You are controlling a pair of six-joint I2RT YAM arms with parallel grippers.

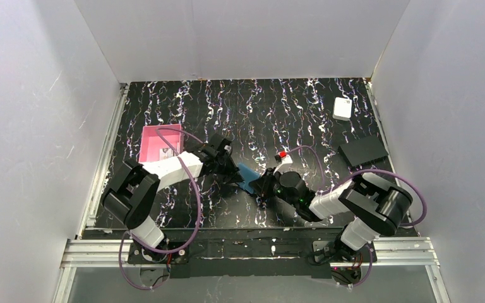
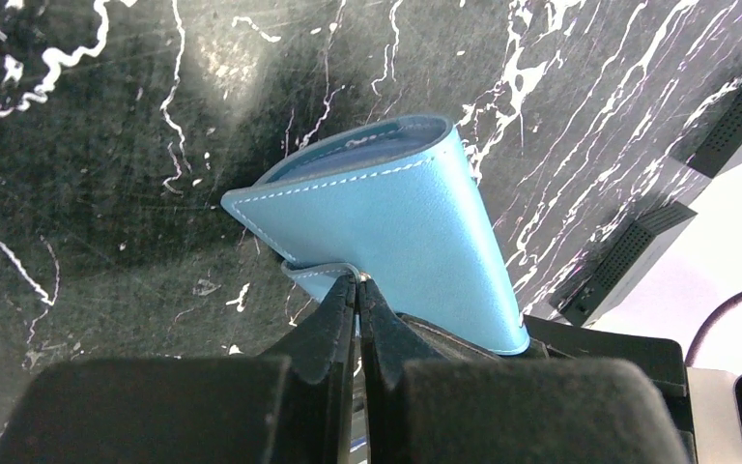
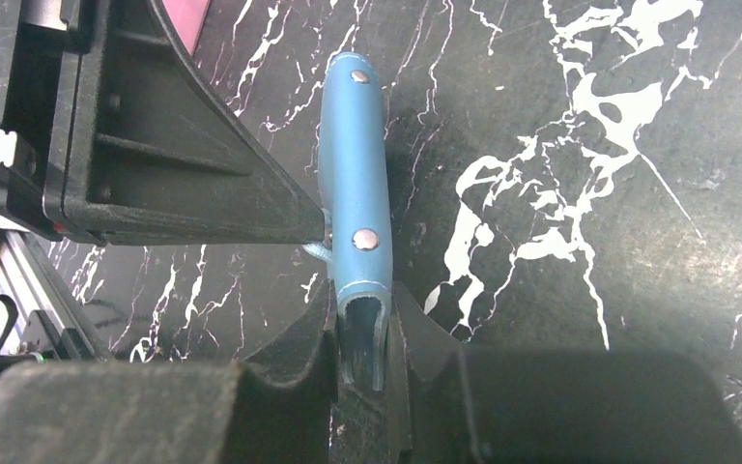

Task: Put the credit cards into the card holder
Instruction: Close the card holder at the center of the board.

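Observation:
The teal card holder [image 1: 248, 176] is held folded between both grippers, near the middle of the table. My left gripper [image 1: 233, 169] is shut on its snap tab [image 2: 321, 275]; the jaws meet at the tab in the left wrist view [image 2: 357, 280], with the holder's teal cover [image 2: 415, 232] just beyond. My right gripper [image 1: 262, 184] is shut on the holder's folded end [image 3: 356, 184], its jaws [image 3: 362, 329] on either side of it. A pale card with dark markings [image 1: 166, 152] lies in the pink tray [image 1: 153, 137]. No card shows inside the holder.
A white box [image 1: 343, 108] sits at the far right. A flat black rectangle [image 1: 362, 151] lies on the right. The small red and white piece at the right gripper is part of the right arm. White walls close in the table.

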